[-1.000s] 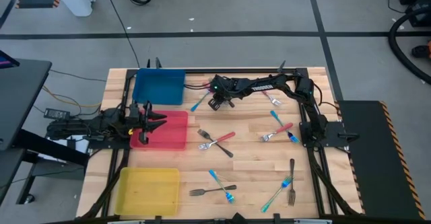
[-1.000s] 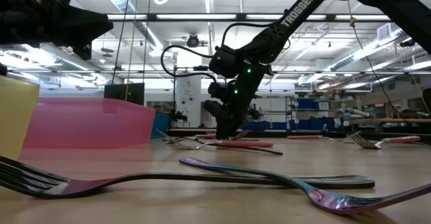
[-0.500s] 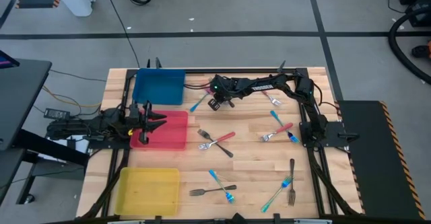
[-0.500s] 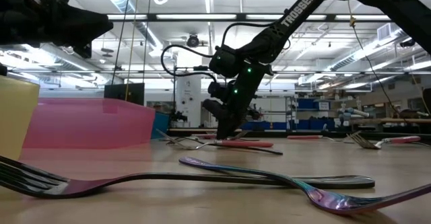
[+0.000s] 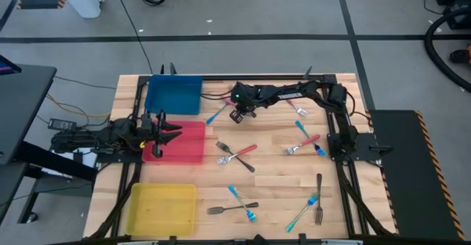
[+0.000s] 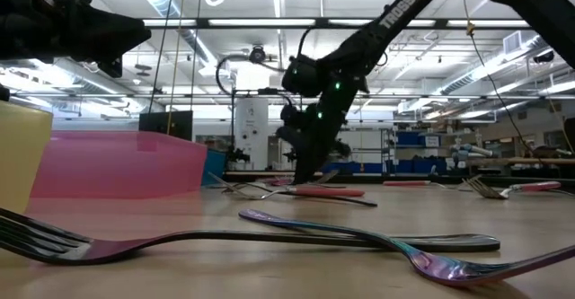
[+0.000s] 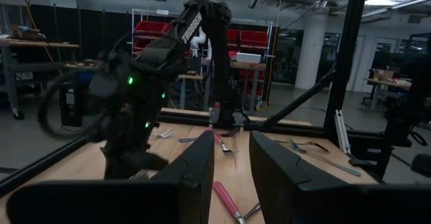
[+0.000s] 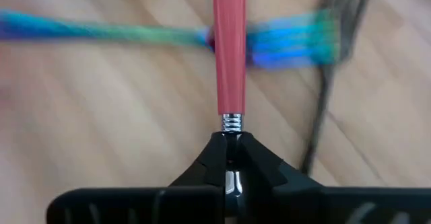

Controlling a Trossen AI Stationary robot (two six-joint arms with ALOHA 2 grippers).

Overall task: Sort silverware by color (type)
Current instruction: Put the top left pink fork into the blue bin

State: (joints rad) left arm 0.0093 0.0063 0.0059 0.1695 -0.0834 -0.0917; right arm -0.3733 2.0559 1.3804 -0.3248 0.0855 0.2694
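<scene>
My right gripper hangs over the far middle of the table, shut on a red-handled fork. It is just right of a blue-handled fork, which lies flat on the wood and also shows in the right wrist view. A dark fork lies beside it. My left gripper is open and empty over the red bin. Other red, blue and dark forks lie about the table's middle and near right. My right gripper pinches the red-handled fork by its metal neck, just past the end of the red handle, between its two fingers. The fingers point down from above and lie across the fork. The handle sticks out from them over the table; the tine end is hidden behind the fingers.
A blue bin stands at the far left and a yellow bin at the near left. Red forks, blue forks and a dark fork lie on the wood.
My right gripper has gone up a little with the red-handled fork over the blue fork.
</scene>
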